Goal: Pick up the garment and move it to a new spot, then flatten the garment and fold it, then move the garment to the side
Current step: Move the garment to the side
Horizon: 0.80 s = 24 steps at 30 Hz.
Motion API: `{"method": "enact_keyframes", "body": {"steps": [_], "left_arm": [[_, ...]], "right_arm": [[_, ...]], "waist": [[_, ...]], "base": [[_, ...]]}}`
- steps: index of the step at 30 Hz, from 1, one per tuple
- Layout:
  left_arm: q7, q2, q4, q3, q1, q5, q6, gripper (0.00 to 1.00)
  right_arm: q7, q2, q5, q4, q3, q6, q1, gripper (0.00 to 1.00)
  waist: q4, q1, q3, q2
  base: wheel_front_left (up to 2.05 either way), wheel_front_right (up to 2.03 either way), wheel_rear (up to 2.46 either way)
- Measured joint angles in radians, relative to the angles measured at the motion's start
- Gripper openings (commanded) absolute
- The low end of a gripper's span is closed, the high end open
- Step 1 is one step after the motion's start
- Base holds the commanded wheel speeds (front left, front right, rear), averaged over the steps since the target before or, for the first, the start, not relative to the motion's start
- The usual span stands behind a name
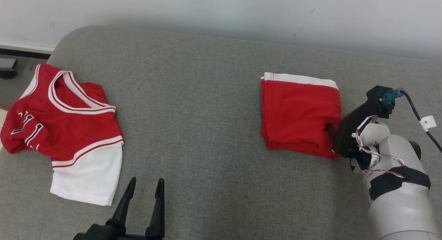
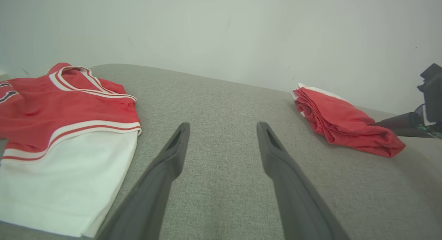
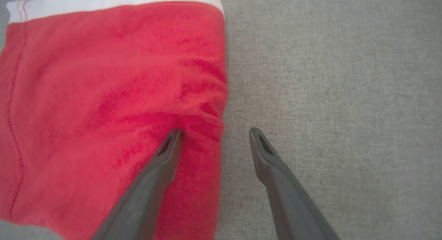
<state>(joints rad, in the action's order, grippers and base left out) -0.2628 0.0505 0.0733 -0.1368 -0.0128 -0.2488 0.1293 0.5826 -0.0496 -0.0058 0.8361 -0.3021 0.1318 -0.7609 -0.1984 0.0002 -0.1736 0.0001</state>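
A red garment point(image 1: 300, 112) with a white band along its far edge lies folded into a small stack at the right of the grey cushion point(image 1: 207, 105). It also appears in the left wrist view point(image 2: 342, 124) and the right wrist view point(image 3: 103, 95). My right gripper point(image 1: 332, 129) is open and straddles the stack's right edge point(image 3: 214, 131): one finger point(image 3: 165, 153) rests on the red cloth, where a small wrinkle bunches, and the other is over bare cushion. My left gripper point(image 1: 146, 180) stands open near the front edge, over bare cushion point(image 2: 223, 126).
A red and white jersey point(image 1: 65, 126) lies spread and rumpled at the cushion's left point(image 2: 62, 122), its white hem close to my left gripper. A pale wall point(image 1: 221, 12) runs behind the cushion. A dark cable point(image 1: 419, 117) trails from my right wrist.
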Motion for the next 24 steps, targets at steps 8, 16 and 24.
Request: {"method": "enact_keyframes", "body": {"steps": [8, 16, 24], "left_arm": [[0.000, 0.000, 0.001, -0.025, 0.016, -0.007, 0.000, 1.00], [0.000, 0.000, 0.006, -0.024, 0.024, -0.010, 0.000, 1.00], [0.000, 0.000, 0.006, -0.005, 0.033, -0.009, 0.000, 1.00]], "right_arm": [[-0.055, -0.002, -0.073, 0.108, -0.083, 0.000, -0.062, 1.00], [-0.093, -0.004, -0.130, 0.209, -0.136, 0.000, -0.122, 0.00], [-0.132, 0.003, -0.165, 0.272, -0.111, 0.001, -0.157, 0.00]], "waist": [[-0.044, 0.0000, -0.035, -0.0001], [-0.056, -0.0001, -0.053, 0.0000], [-0.009, 0.0000, -0.045, 0.0000]], "base": [[0.00, 0.00, 0.00], [0.00, 0.00, 0.00], [0.00, 0.00, 0.00]]}}
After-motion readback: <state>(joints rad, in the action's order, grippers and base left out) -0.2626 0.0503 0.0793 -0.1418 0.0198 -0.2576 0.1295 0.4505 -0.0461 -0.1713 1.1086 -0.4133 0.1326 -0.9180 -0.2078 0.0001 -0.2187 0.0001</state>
